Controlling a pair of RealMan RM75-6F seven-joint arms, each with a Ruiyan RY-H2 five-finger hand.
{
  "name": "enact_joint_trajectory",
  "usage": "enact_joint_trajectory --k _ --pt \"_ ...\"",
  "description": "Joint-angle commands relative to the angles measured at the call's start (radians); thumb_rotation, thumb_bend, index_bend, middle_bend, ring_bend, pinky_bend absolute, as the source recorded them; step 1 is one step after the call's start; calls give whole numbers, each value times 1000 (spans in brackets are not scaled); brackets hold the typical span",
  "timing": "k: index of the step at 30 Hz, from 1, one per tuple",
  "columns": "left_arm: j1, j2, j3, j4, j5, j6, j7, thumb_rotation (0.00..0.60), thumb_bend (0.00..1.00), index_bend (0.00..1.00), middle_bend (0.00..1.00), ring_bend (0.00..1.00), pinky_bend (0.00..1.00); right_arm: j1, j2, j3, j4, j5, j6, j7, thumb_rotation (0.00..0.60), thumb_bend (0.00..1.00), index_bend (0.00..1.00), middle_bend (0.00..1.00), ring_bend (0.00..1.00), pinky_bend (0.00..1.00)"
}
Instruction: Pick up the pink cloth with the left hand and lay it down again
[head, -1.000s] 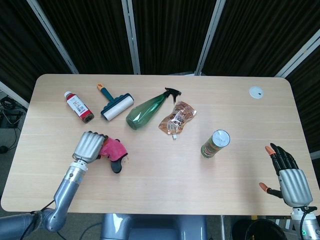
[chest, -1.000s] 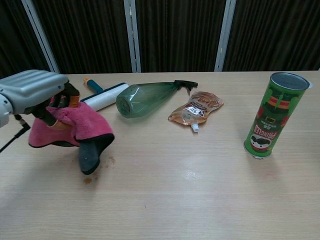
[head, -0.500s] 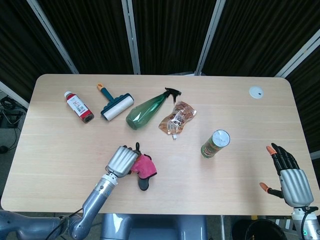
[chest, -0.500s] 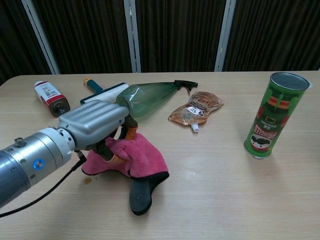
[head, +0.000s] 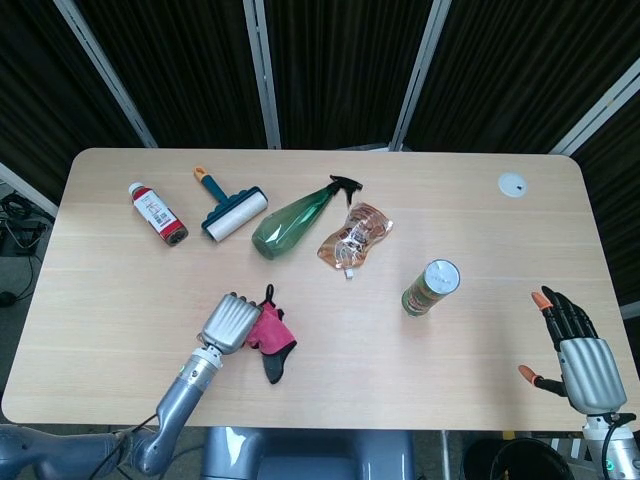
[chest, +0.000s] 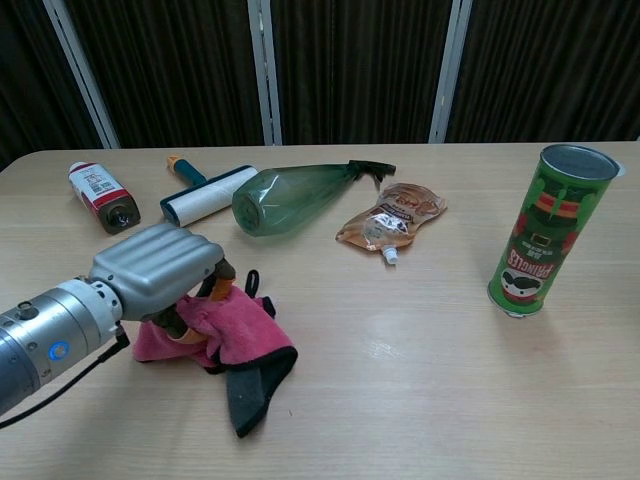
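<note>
The pink cloth (head: 268, 331) (chest: 232, 335) with a dark underside lies bunched near the table's front left, its dark corner hanging toward the front edge. My left hand (head: 228, 321) (chest: 158, 272) grips the cloth from above, fingers curled into its folds. Whether the cloth rests fully on the table or is partly lifted, I cannot tell. My right hand (head: 578, 352) hovers open at the front right corner, fingers spread, holding nothing; the chest view does not show it.
Along the back lie a red-white bottle (head: 157, 212), a lint roller (head: 232, 213), a green spray bottle (head: 300, 218) and an orange pouch (head: 354, 236). A green Pringles can (head: 431, 287) stands right of centre. A white disc (head: 513, 184) lies far right.
My left hand carried the cloth right along the front of the table, then came back a little leftward and lower. The right hand stayed still.
</note>
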Motion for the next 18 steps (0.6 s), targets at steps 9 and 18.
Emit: enact_joint_trajectory --k 9,18 --pt "54 144 6 79 -19 5 -70 600 502 860 670 565 558 1 -2 -2 -4 -3 -2 -13 600 42 0 0 0 116" --pt "65 184 -16 56 -16 7 -121 600 501 861 669 565 558 4 -6 -3 -4 -9 -4 -22 600 41 0 0 0 116"
